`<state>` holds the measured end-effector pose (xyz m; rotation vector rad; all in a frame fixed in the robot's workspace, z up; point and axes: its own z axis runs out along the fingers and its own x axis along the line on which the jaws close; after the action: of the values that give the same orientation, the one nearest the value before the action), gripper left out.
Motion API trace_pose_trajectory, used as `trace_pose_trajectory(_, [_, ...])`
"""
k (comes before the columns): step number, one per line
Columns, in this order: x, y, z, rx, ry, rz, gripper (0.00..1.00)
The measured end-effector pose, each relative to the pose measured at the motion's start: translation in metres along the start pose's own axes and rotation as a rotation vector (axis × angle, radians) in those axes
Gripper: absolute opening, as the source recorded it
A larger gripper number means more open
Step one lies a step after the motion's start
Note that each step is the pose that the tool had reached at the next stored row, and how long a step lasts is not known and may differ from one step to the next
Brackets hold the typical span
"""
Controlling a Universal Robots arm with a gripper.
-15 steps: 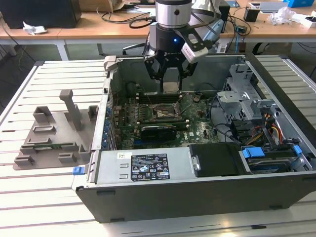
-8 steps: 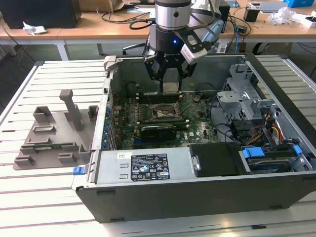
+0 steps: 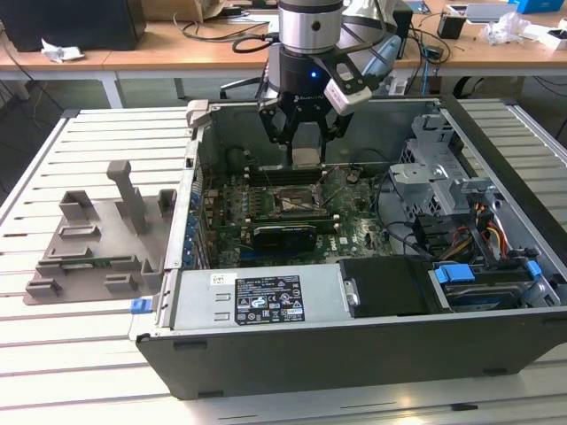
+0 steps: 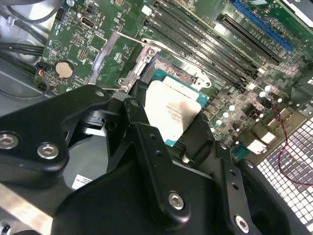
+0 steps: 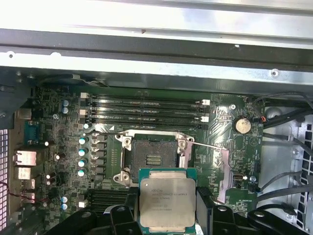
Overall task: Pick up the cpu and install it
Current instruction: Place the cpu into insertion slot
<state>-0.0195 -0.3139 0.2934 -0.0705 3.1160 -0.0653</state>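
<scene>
A: Pinching the cpu [image 5: 167, 198] by its edges, the gripper [image 3: 305, 149] hangs above the socket [image 5: 153, 157].
B: Risk: the cpu, seemingly offset from the socket, may land askew and damage it.

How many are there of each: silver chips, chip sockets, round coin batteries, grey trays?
cpu, held in the jaws: 1
socket: 1
coin battery: 1
grey tray: 1
Total: 4
</scene>
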Motion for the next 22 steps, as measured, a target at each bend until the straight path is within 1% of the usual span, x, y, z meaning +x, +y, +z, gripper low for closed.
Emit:
trace_pose_trajectory(2, [0.0000, 0.0000, 0.0000, 0.0002, 0.0001, 0.002, 0.55])
trace_pose_trajectory(5, [0.0000, 0.0000, 0.0000, 0.0015, 0.0022, 0.051, 0.55])
trace_pose_trajectory(7, [0.0000, 0.0000, 0.0000, 0.0021, 0.0032, 0.075, 0.55])
trace_pose_trajectory(9, [0.0000, 0.0000, 0.0000, 0.0041, 0.0054, 0.126, 0.55])
trace_pose_trajectory(11, [0.0000, 0.0000, 0.0000, 0.0049, 0.0065, 0.152, 0.55])
trace_pose_trajectory(13, [0.0000, 0.0000, 0.0001, 0.0064, 0.0086, 0.203, 0.55])
trace_pose_trajectory(14, [0.0000, 0.0000, 0.0001, 0.0077, 0.0102, 0.238, 0.55])
trace_pose_trajectory(15, [0.0000, 0.0000, 0.0001, 0.0084, 0.0112, 0.262, 0.55])
trace_pose_trajectory(18, [0.0000, 0.0000, 0.0002, 0.0101, 0.0133, 0.311, 0.55])
trace_pose_trajectory(19, [0.0000, 0.0000, 0.0002, 0.0110, 0.0143, 0.334, 0.55])
trace_pose_trajectory(21, [0.0000, 0.0000, 0.0002, 0.0119, 0.0153, 0.360, 0.55])
trace_pose_trajectory(22, [0.0000, 0.0000, 0.0003, 0.0130, 0.0164, 0.384, 0.55])
